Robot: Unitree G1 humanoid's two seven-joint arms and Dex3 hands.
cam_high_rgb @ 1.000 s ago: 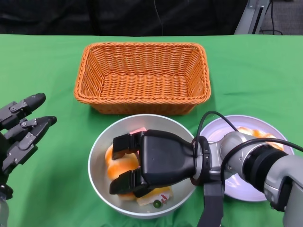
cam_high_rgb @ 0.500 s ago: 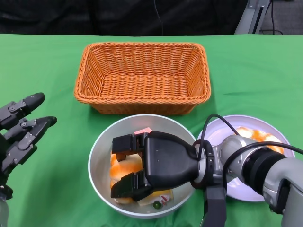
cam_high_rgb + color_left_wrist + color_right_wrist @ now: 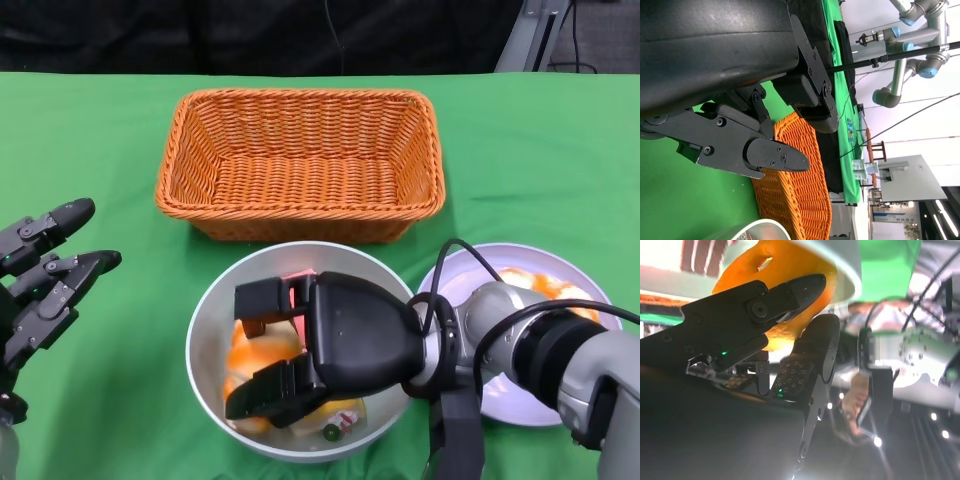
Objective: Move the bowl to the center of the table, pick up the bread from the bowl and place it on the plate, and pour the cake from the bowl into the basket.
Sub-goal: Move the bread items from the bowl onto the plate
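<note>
In the head view, the right hand (image 3: 290,350) reaches across from the lower right into the metal bowl (image 3: 205,330), which sits on the green table (image 3: 90,140) just in front of the wicker basket (image 3: 300,160). Its silver forearm lies over the middle of the white plate (image 3: 560,265), which stands just right of the bowl and carries an orange-and-white piece of food. The hand's upper and lower fingers bracket the orange bread (image 3: 262,348) inside the bowl, one set above it and one below, touching or nearly touching it; whether the bread is lifted off the bowl's floor cannot be told here. A pale piece of cake (image 3: 335,412) with a small green dot lies at the bowl's near rim, under the hand. The left hand (image 3: 40,275) hovers over the table at the left edge, well apart from the bowl, its fingers spread and pointing to the right, holding nothing.

In the right wrist view, the black fingers (image 3: 790,295) close on the bread (image 3: 785,260) from two sides, pressing on its orange crust beside the bowl's pale rim (image 3: 845,260).

In the left wrist view, the left hand's fingers (image 3: 775,155) are apart and empty over the green cloth, with the basket (image 3: 800,175) beyond them and a sliver of the bowl's rim (image 3: 755,227) at the edge.
</note>
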